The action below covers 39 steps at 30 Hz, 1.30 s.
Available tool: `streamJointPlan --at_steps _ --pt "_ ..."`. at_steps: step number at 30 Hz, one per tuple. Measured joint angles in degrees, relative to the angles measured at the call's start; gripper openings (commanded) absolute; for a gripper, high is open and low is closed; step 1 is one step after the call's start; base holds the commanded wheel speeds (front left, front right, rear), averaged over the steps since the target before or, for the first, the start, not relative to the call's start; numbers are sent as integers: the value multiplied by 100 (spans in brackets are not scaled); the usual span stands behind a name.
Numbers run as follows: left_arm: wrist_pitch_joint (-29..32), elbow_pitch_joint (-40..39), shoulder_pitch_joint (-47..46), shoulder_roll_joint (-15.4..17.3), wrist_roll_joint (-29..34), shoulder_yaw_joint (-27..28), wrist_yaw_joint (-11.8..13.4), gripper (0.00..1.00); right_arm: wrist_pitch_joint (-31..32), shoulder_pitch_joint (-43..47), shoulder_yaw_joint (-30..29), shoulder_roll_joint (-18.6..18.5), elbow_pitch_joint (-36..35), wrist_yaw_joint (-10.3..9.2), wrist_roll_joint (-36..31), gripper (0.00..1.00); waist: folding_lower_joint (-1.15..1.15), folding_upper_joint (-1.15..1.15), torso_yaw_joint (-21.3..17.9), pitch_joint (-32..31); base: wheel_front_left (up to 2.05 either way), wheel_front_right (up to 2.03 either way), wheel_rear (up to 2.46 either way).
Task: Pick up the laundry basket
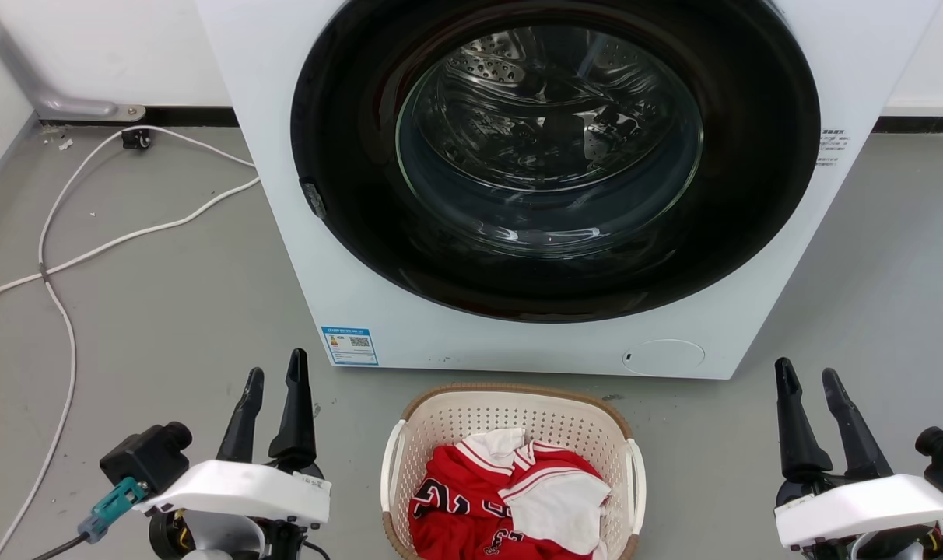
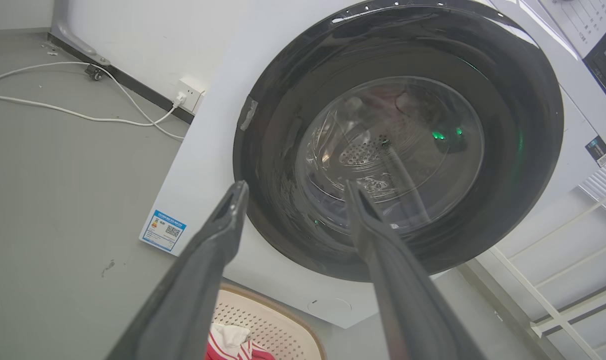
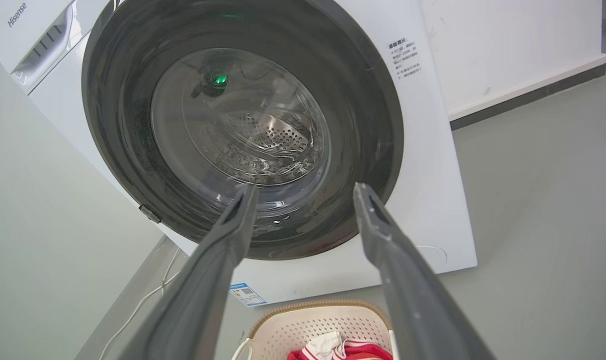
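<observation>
Head view shows the laundry basket [image 1: 510,416] between the left claw [image 1: 277,363] and right claw [image 1: 806,367], both parted and empty.

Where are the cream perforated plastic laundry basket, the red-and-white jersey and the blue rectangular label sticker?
cream perforated plastic laundry basket [image 1: 573,424], head view, inner back wall.
red-and-white jersey [image 1: 456,498], head view, red body fabric.
blue rectangular label sticker [image 1: 350,345], head view, sticker's centre.

White washing machine [image 1: 347,295]: stands on grey floor [image 1: 168,311]; round dark glass door [image 1: 557,155] shut. Blue label [image 1: 350,345]: lower left of front panel. White cable [image 1: 74,350]: lies across floor, plugged into wall socket [image 2: 189,93].
</observation>
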Motion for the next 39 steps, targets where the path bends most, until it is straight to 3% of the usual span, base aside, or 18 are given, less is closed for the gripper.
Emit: streamJointPlan --at_steps 39 --pt "-558 -100 237 4 2141 -96 169 100 -561 330 55 -3 -321 1 -2503 100 0 0 -17 77 0 0 0"
